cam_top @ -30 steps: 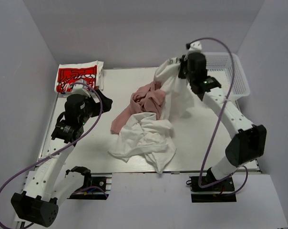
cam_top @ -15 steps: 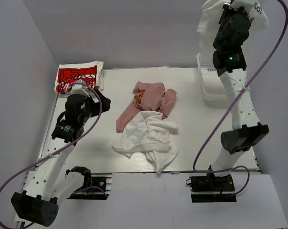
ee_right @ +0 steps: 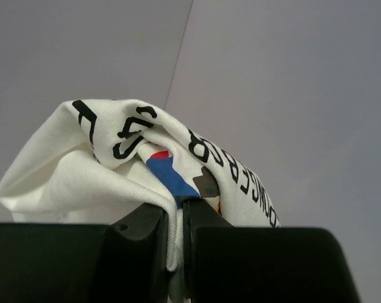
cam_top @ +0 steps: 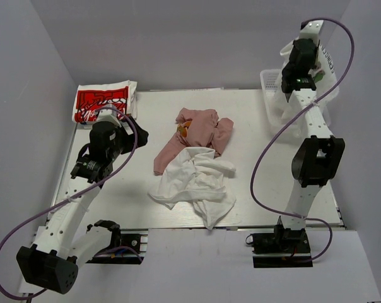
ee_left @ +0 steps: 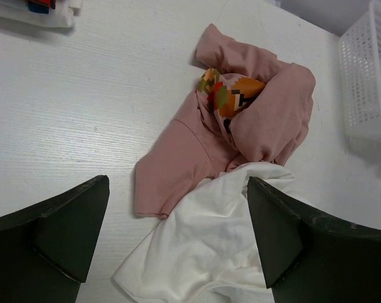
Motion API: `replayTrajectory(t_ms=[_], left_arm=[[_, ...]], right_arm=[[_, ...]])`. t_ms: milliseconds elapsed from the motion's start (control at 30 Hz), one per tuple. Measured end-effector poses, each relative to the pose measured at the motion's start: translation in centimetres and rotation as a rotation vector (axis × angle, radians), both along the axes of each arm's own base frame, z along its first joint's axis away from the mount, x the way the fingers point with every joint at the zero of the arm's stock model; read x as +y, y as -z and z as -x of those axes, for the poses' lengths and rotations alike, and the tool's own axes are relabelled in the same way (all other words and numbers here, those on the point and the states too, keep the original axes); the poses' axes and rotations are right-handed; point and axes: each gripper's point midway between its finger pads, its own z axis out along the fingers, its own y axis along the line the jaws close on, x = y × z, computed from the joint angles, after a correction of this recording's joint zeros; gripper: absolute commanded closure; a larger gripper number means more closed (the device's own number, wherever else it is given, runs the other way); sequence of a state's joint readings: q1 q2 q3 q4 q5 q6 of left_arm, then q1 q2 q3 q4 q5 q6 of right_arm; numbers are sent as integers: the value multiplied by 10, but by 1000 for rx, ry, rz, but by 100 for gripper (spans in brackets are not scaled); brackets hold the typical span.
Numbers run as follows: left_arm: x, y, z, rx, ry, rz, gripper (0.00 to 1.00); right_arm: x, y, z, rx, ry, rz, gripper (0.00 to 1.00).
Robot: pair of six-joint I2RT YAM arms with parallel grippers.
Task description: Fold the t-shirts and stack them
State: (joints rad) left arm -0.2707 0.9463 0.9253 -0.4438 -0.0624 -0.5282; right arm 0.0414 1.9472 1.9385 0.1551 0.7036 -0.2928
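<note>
From above, we see the right arm [cam_top: 310,126] reared high over the white mesh basket [cam_top: 270,95] at the desk's [cam_top: 253,164] far right corner, a printed white tee [cam_top: 328,65] bunched at its tip. The left fingers [cam_top: 138,134] hang spread and empty near the folded red-logo tee [cam_top: 102,104] in the far left corner. A crumpled pink tee [cam_top: 200,129] and a plain white tee [cam_top: 193,186] overlap mid-desk. The left wrist view looks between those wide fingers [ee_left: 58,233] onto the pink tee [ee_left: 178,158], the white one [ee_left: 209,252] lapping its near edge. The right wrist view shows the right fingers [ee_right: 134,252] pinched shut on a fold of the lettered tee [ee_right: 83,170]. We judge that one tee is being carried to the basket. Next it needs dropping into the basket, with the left arm staying still.
</note>
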Motion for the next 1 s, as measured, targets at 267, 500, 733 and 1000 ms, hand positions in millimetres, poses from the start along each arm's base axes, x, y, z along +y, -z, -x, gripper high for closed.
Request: replayTrajectory(t_ms=[267, 500, 733, 1000], left_arm=[[-8, 8, -2, 30, 37, 11, 0], [-14, 9, 0, 42, 61, 34, 0], [-15, 11, 5, 62, 54, 56, 0], [-11, 13, 22, 74, 36, 88, 0]], right_arm=[[-9, 162, -20, 318, -33, -145, 56], [8, 242, -7, 578, -137, -278, 10], [94, 139, 46, 435, -471, -321, 10], [306, 52, 183, 254, -1092, -352, 10]])
